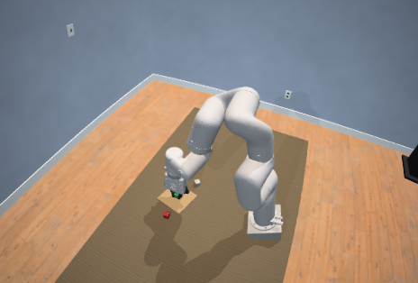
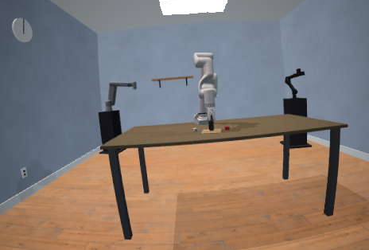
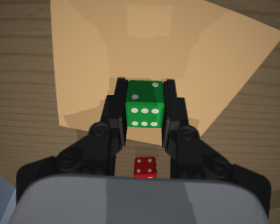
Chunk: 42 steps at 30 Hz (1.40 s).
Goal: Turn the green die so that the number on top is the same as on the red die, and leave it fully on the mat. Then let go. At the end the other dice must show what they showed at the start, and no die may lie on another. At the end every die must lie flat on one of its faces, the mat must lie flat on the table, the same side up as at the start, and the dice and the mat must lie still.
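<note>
My gripper (image 3: 145, 93) (image 1: 177, 193) (image 2: 211, 124) is shut on the green die (image 3: 145, 111) (image 1: 177, 194) and holds it over the tan mat (image 3: 86, 60) (image 1: 186, 203) (image 2: 207, 131). In the wrist view the die's face toward the camera shows six pips and the face above it shows two; whether it touches the mat I cannot tell. The red die (image 3: 145, 167) (image 1: 166, 214) (image 2: 227, 128) lies on the table off the mat, with four pips facing the wrist camera. A white die (image 1: 196, 182) (image 2: 195, 130) lies on the table beside the mat.
The arm's base (image 1: 265, 227) stands on the brown table (image 1: 279, 159) (image 2: 278, 126) to the right of the mat. In the exterior view another arm on a black stand (image 2: 110, 126) and a black device on a stand (image 2: 295, 112) are behind the table.
</note>
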{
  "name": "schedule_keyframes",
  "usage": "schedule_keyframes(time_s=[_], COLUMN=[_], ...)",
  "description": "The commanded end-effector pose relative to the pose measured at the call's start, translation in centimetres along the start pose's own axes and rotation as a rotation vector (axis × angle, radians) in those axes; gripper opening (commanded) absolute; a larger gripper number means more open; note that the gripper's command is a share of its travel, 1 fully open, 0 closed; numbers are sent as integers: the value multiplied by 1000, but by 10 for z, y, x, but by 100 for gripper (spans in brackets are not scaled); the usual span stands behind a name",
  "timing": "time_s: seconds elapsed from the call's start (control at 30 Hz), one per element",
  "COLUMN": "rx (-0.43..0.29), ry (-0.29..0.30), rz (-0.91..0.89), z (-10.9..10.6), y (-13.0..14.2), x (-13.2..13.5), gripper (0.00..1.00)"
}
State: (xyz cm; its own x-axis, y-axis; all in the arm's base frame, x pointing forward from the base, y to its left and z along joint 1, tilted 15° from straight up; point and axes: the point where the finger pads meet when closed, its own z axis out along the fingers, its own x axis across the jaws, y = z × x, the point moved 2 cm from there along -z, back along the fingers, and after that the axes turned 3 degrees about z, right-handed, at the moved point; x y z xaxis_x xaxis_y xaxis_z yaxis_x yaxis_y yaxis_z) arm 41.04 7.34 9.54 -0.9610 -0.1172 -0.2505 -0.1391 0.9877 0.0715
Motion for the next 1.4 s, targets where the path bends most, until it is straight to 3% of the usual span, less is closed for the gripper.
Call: schedule_keyframes(time_s=[0.0,1.37], rx=[0,0], ry=[-3,-3], rz=[0,0], z=[-1,3], y=[0,0], x=[-1,-1], gripper=[21,21])
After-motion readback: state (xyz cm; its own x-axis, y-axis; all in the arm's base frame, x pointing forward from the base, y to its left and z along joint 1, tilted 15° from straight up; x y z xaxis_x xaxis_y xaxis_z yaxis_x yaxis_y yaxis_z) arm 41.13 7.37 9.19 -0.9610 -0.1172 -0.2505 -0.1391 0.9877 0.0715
